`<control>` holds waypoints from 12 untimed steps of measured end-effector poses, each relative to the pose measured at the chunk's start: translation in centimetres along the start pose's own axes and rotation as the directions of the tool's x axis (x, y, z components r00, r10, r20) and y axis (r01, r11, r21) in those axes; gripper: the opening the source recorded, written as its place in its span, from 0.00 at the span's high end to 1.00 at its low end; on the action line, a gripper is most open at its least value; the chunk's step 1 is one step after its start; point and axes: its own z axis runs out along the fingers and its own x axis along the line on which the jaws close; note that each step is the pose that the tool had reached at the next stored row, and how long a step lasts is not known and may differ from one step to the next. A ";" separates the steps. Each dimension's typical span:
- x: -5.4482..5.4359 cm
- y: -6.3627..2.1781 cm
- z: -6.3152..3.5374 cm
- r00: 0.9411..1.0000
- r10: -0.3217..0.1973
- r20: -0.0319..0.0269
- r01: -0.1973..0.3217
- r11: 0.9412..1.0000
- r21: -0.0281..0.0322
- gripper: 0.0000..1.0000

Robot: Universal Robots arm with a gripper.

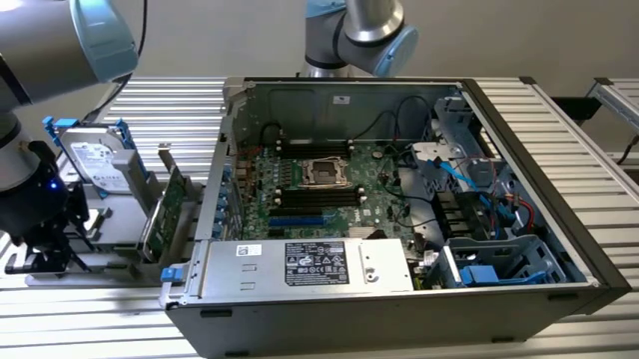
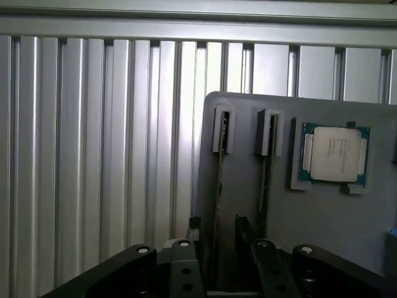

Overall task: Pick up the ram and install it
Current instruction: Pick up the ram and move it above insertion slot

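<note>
**Gripper astride the ram in its tray holder; nothing gripped**

The main risk, in my judgement, lay at the nearest point. The gripper [image 2: 217,227] stood over the ram [image 2: 218,180] with little margin on either side, and the stick presented only its thin edge. If the jaws closed off-centre, one finger would meet the board first and lever it sideways in its holder. A skewed hold would also count against seating the stick in a narrow slot.

The fingers [image 2: 195,228] were apart, one on each side of the ram, with a gap showing on both sides. They clamped nothing. I could not tell whether either pad grazed the stick.

Just beside the ram, a second stick [image 2: 264,180] stood upright in its own holder. One finger sat between the two sticks, so sideways drift could knock this neighbour.

Farther along the grey tray [image 2: 322,230] lay a processor [image 2: 334,154], apart from both sticks and, I judged, at little risk. The ribbed aluminium table [image 2: 93,155] ran beyond the tray.

In the exterior view, the open computer case [image 1: 399,314] stood to the exterior view's right of the tray, well apart from the gripper. Its black memory slots [image 1: 317,196] lay beside the processor socket. With the ram in the tray, installation had not begun.
</note>
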 end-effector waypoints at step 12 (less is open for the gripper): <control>0.2 0.07 2.06 1.000 0.001 0.002 -0.001 1.000 0.018 0.64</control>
